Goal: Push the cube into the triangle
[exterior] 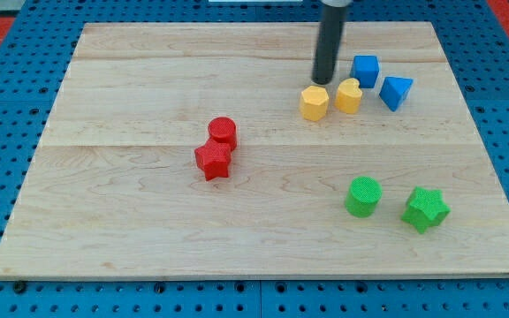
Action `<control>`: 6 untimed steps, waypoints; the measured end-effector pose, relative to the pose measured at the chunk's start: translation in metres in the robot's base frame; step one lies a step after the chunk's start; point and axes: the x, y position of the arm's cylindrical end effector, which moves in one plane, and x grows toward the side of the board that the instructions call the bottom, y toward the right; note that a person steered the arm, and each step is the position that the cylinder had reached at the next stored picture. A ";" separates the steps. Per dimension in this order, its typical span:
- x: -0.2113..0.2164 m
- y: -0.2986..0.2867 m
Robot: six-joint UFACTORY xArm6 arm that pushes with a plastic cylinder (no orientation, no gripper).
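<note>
A blue cube (365, 69) sits at the view's upper right. A blue triangle block (396, 91) lies just right of and below it, close but a small gap shows. My tip (324, 79) stands on the board left of the blue cube, just above the yellow hexagon block (315, 102) and the yellow heart-shaped block (349, 95). The tip touches neither blue block.
A red cylinder (223, 132) and a red star block (212, 161) touch each other near the middle. A green cylinder (363, 196) and a green star block (426, 208) sit at the lower right. The wooden board (131, 221) rests on a blue pegboard.
</note>
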 end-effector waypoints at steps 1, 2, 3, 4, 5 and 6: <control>-0.050 0.020; -0.018 0.078; -0.007 0.068; -0.014 -0.064; 0.081 -0.213; 0.176 -0.246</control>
